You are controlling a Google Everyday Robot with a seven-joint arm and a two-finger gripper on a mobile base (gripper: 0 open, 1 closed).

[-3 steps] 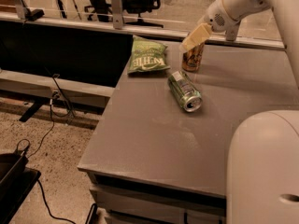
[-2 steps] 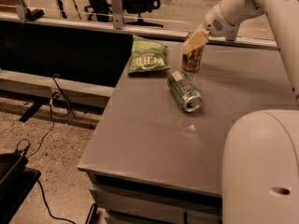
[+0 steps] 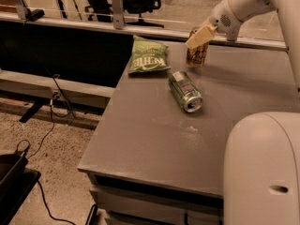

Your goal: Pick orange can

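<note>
Camera view shows us the copper-orange metal drink can [image 3: 197, 56] upright, its long axis vertical, directly beneath and touching the cream claw [image 3: 200, 37] at the grey worktop's [image 3: 154, 139] far edge, though we cannot tell whether the claw grips it.

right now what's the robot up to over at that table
The robot's one arm reaches across the far side of the grey table, with its gripper at the top of the upright orange can. Whether the can has left the surface is not clear. A green and silver can lies on its side nearer the middle. A green chip bag lies flat near the far edge, on the other side of the orange can from the arm. Neither is being touched.
</note>
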